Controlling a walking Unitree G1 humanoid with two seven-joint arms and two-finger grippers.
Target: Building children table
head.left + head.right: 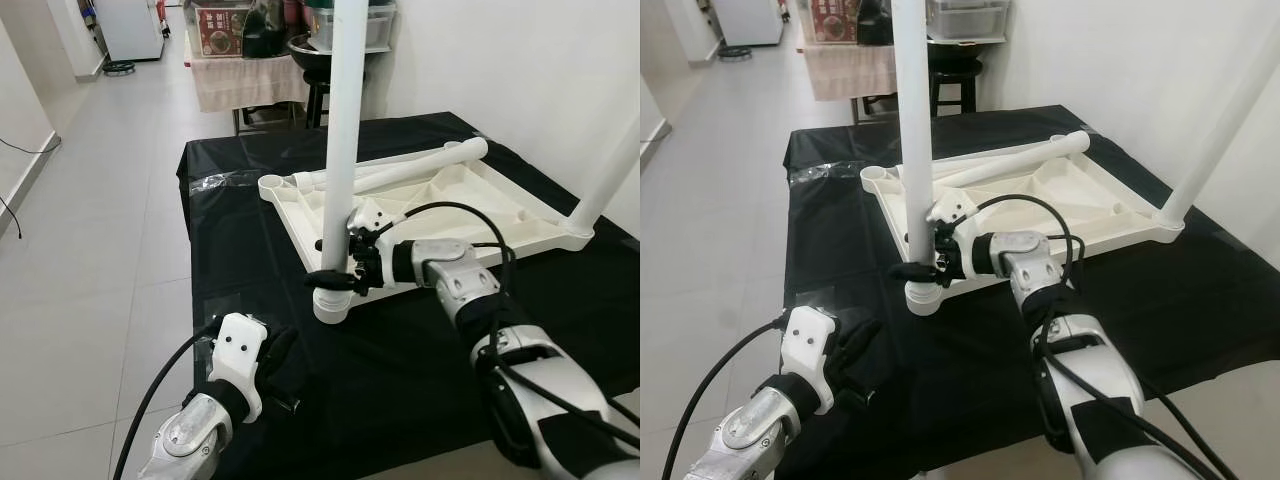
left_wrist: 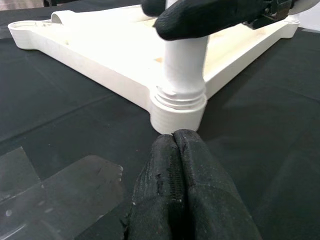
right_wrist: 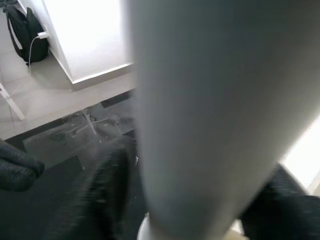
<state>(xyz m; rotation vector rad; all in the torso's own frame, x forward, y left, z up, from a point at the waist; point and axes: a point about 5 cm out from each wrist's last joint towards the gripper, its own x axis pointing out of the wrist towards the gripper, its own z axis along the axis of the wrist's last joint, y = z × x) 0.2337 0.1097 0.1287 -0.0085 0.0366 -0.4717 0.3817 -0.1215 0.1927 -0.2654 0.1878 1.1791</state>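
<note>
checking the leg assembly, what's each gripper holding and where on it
Right gripper clasps the upright white plastic table leg near its base, just above the corner socket. Left gripper is shut, holding nothing.

Your robot's left arm ends in a white angular plastic wrist housing [image 1: 238, 352] with two small dark screw holes on its top face. Behind that housing sits a rounded silver forearm shell [image 1: 190, 432], and a black cable [image 1: 158, 392] curves along its outer side. Ahead of the housing, the left gripper [image 2: 174, 165] shows two matte black fingers. The right arm has silver jointed segments [image 1: 455, 275], looped black cables [image 1: 440, 212], a white wrist housing [image 1: 372, 216] and black fingers [image 1: 330, 279].
</note>
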